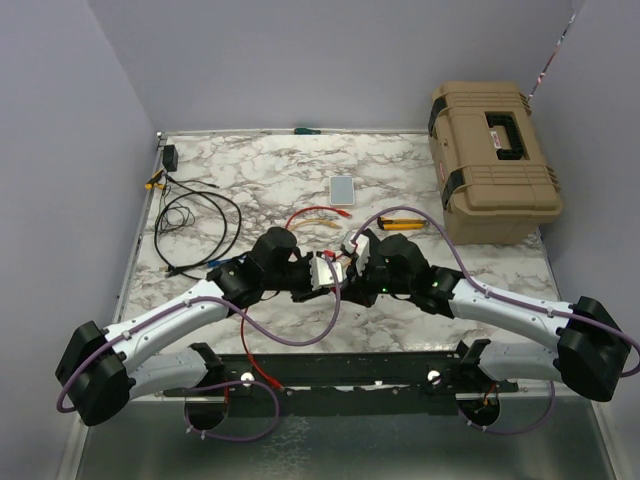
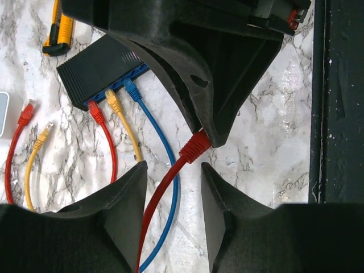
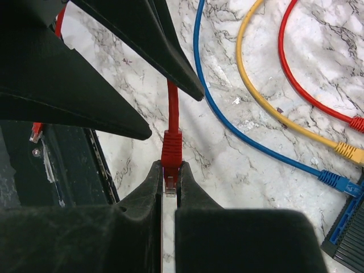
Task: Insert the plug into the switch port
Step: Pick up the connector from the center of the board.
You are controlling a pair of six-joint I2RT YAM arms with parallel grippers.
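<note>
The switch [image 2: 99, 71] is a flat black box lying on the marble, with red [image 2: 94, 111], yellow [image 2: 112, 101] and blue [image 2: 131, 89] plugs in its sockets. Its corner shows in the right wrist view [image 3: 347, 239]. My right gripper [image 3: 169, 168] is shut on a red plug [image 3: 171, 149], held above the table with the clear tip between the pads. My left gripper [image 2: 173, 168] is open, and the red cable [image 2: 162, 193] runs between its fingers without touching them. In the top view both grippers meet at mid-table [image 1: 338, 272] and hide the switch.
A tan hard case [image 1: 492, 160] stands at the back right. A small grey-white box [image 1: 343, 189], a yellow utility knife [image 1: 400, 224] and loose red and yellow cable ends [image 2: 25, 114] lie behind the grippers. A black adapter [image 1: 170, 157] with coiled cable [image 1: 200, 220] is at the left.
</note>
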